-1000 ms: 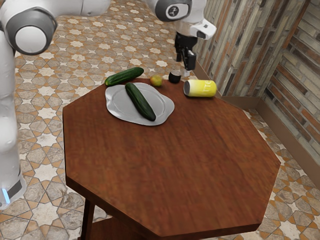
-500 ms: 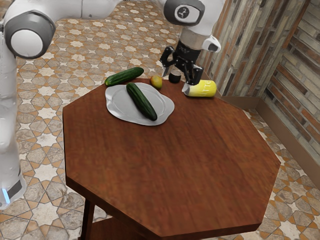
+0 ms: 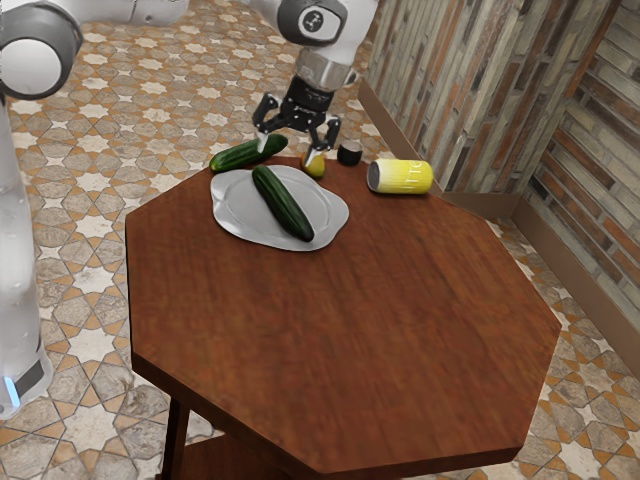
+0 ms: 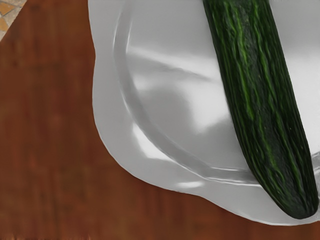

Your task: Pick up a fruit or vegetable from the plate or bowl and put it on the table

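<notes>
- The cucumber [image 3: 283, 203] lies on the plate [image 3: 235, 207], one end reaching toward the rim.
- Grasp, lift and placing on the counter [image 3: 350, 330] all remain.
- The jaws are spread wide, empty, above the plate's edge.
- The plate bears that cucumber alone.
- Yellow can [image 3: 402, 177]: contents can't be told.

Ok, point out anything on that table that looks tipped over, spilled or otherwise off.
The yellow can lies on its side, as if tipped over; no spill shows beside it. The cucumber off the plate sits at the very edge of the table and may overhang, so it looks precarious.
</notes>
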{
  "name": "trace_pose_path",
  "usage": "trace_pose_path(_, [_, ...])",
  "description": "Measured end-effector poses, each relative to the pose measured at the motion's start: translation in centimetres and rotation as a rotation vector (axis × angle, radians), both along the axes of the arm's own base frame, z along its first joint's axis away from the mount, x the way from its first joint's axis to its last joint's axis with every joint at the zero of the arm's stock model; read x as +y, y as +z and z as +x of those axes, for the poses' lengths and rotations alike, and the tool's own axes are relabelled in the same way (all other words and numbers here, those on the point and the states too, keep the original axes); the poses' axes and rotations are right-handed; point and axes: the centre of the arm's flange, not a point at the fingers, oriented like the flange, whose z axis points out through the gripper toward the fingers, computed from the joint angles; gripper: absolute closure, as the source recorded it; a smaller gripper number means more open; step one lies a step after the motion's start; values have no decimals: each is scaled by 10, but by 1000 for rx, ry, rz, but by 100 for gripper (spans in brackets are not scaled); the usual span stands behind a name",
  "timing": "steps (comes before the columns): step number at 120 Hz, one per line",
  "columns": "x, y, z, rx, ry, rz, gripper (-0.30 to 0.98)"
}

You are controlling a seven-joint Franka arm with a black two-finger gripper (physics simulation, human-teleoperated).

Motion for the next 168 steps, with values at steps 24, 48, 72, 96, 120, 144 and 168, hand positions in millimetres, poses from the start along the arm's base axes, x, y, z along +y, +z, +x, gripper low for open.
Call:
trace_pose_path(24, [-1, -29, 18, -30, 103, 40, 0])
trace_pose_path(48, [38, -42, 6, -65, 226, 59, 0])
trace_pose_path(72, [53, -62, 10, -65, 280, 68, 0])
trace_pose_path(96, [43, -66, 17, -80, 279, 74, 0])
trace_pose_path(120, [63, -88, 18, -56, 322, 72, 0])
trace_pose_path(144, [86, -111, 22, -40, 364, 76, 0])
trace_pose_path(168, [74, -121, 36, -58, 330, 97, 0])
